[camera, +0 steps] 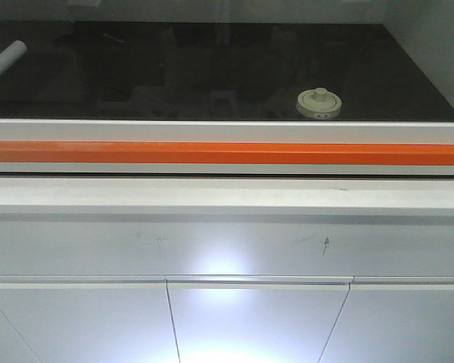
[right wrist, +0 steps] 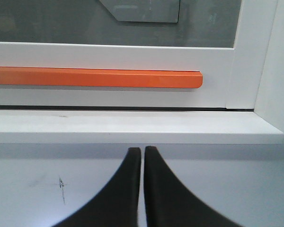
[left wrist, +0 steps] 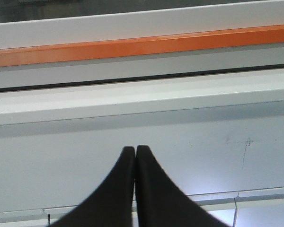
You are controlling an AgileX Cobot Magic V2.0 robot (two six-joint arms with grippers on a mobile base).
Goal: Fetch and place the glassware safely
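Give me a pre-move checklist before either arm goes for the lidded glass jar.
1. Jar found, upright, lid on: ok.
2. Left end effector empty: ok, shut on nothing.
3. Right end effector empty: ok, also shut on nothing.
4. End effectors open for a grasp: not ok, both are shut.
5. Clear path to the jar: not ok. The orange-handled sash looks closed in front of it.
6. White tube clear of the jar: ok, it lies at the far left.

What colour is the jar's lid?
Cream-white. The lid shows only in the front-facing view.
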